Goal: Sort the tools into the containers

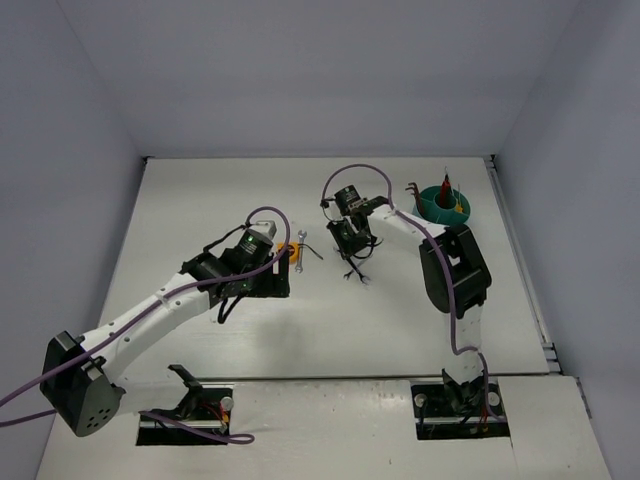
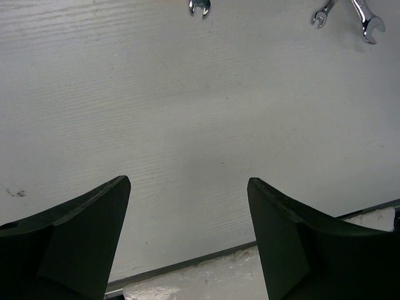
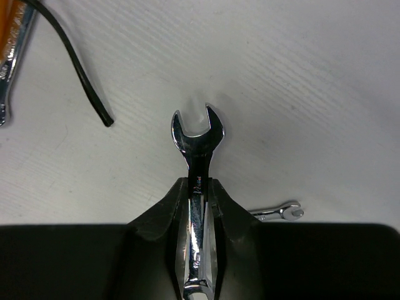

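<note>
Presently, my right gripper [image 3: 199, 187] is clamped on a silver wrench [image 3: 197, 134], jaws pinched on its shank with the open-ended head poking out ahead; I cannot tell whether it is off the table [image 3: 325, 94]. A smaller wrench [image 3: 281, 214] lies just right of the fingers, and a dark hex key [image 3: 81, 69] sits at upper left. From above, the right arm folds at its elbow on the right, forearm reaching to frame centre, wrist pointing down; the teal cup [image 1: 440, 205] stands well apart at upper right with tools upright in it. My left arm stretches diagonally from lower left toward centre; the left gripper [image 2: 187, 184] has its jaws wide apart, holding nothing.
</note>
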`<state>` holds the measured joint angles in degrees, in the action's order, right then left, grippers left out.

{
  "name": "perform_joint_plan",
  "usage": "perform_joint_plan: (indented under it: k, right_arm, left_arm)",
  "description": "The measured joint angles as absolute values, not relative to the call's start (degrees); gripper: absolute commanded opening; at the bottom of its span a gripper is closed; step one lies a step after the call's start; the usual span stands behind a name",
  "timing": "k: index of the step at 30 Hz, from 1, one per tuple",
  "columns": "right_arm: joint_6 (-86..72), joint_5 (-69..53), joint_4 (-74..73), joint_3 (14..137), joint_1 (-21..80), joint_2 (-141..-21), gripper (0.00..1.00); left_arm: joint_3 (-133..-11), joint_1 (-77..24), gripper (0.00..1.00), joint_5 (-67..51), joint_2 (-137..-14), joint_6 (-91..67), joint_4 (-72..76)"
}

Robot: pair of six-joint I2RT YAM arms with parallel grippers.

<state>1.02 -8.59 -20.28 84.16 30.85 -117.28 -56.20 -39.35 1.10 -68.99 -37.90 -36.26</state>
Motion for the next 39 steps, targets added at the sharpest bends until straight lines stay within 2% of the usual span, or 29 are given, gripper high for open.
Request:
perform_joint_plan:
  k: [15,26,30,39]
  right_arm:
    - [5.5,-8.6,-21.2,85.8,29.7,-105.9,0.00]
    - [10.9,-9.1,-15.8,86.5,12.9,-96.7,0.00]
    - [12.2,-8.2,-11.4,85.6,9.7,-94.2,0.00]
    - [8.1,-8.9,4.3,69.6,-0.3,-87.1,0.00]
  left_arm:
    - [-53.9,-39.4,0.73,1.3,-66.8,-38.0,-35.9]
    - [-53.3,-39.4,0.73,1.3,-66.3,-38.0,-35.9]
    - [-52.9,-39.4,0.73,1.3,-66.3,-37.9,-35.6]
    - [-52.7,-39.4,0.73,1.3,-66.3,-37.9,-35.4]
